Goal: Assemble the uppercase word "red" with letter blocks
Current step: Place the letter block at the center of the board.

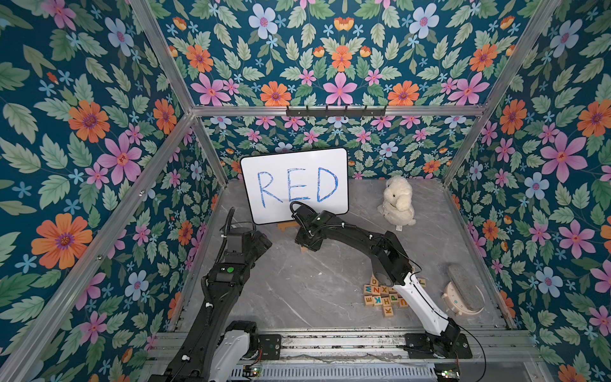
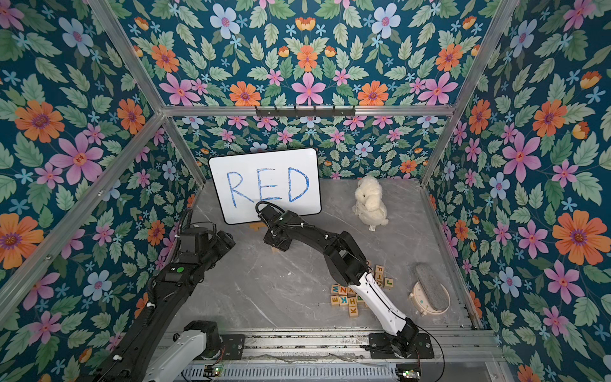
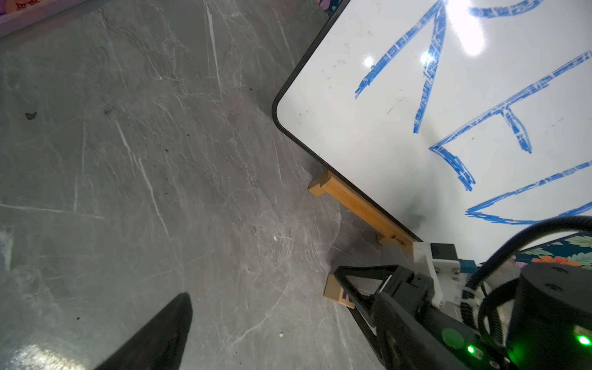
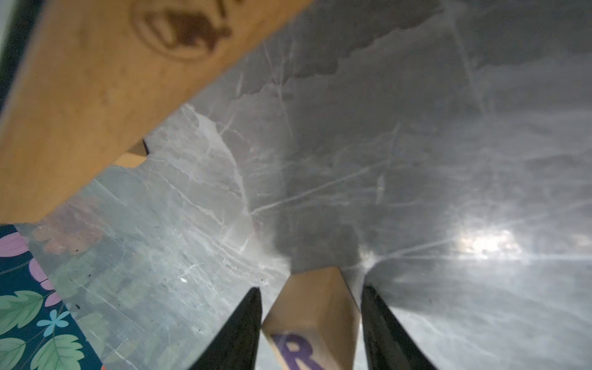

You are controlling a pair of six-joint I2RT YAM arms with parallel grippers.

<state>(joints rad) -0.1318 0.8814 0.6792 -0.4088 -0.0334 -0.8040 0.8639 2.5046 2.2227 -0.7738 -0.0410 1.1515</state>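
Both top views show the right pincer (image 1: pixel 306 244) pointing down at the table (image 1: pixel 297 291) before the whiteboard (image 1: pixel 294 158). The left pincer (image 1: pixel 263 244) hovers alongside, spread wide open. Left wrist: the R block (image 3: pixel 334 288) rests on the table. Right wrist: the fingers (image 4: pixel 243 330) flank the block, seemingly slightly parted from it.

Black arms (image 1: pixel 347 231), white lower links (image 1: pixel 416 299), ribbed cables (image 1: pixel 227 225), green lights (image 1: pixel 230 269).
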